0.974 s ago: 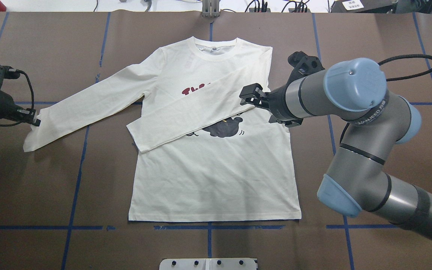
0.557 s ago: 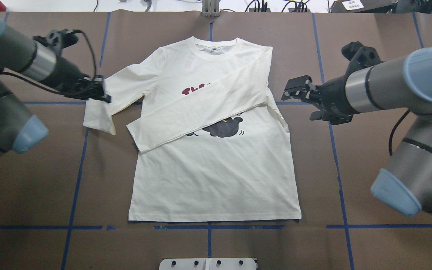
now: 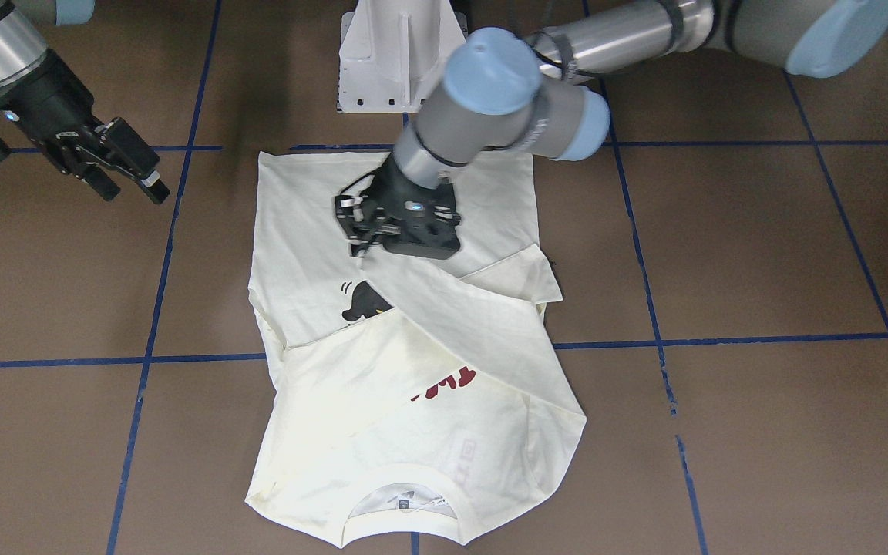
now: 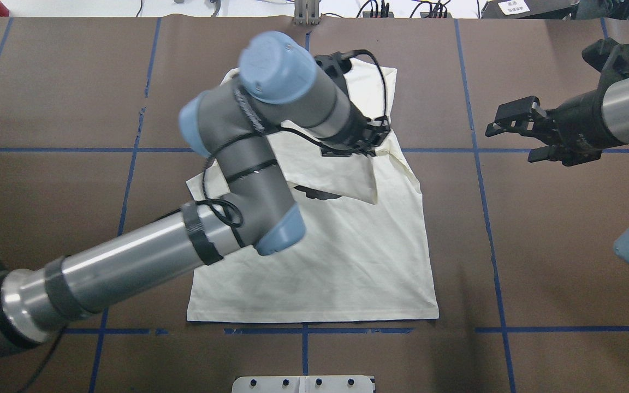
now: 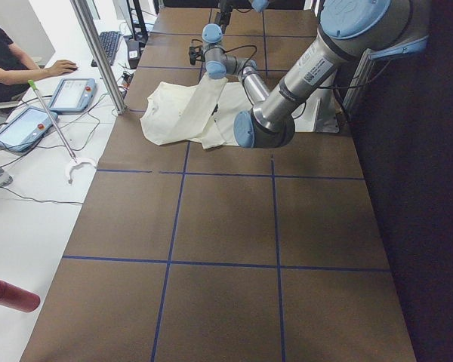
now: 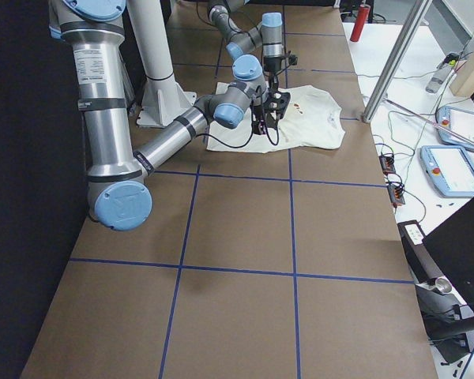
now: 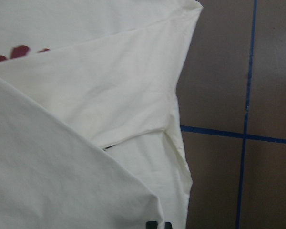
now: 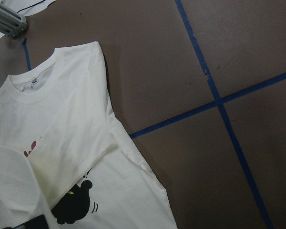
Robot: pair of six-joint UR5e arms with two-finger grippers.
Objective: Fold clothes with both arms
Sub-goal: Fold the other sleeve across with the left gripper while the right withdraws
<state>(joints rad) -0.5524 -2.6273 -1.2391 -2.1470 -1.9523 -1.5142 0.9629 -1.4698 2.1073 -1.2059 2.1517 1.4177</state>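
Observation:
The cream-white T-shirt (image 4: 347, 256) lies flat, neck at the far side. Its right sleeve (image 3: 517, 279) lies folded across the chest. My left gripper (image 4: 379, 143) reaches across the shirt and is shut on the cuff of the left sleeve (image 3: 475, 331), which drapes from it over the chest and the right sleeve. In the front-facing view the left gripper (image 3: 354, 245) hangs above the cat print (image 3: 363, 302); part of the red lettering (image 3: 444, 383) shows. My right gripper (image 4: 511, 123) is open and empty, off the shirt's right side.
The white pedestal base (image 3: 398, 54) stands behind the shirt's hem. Blue tape lines (image 4: 484, 218) cross the brown table. A metal post (image 5: 98, 53), tablets (image 5: 68, 94) and an operator (image 5: 7, 60) are at the far edge in the exterior left view.
My left arm has swept from the table's left side across the shirt, carrying the left sleeve over the chest. My right arm has drawn back to the right, away from the shirt.

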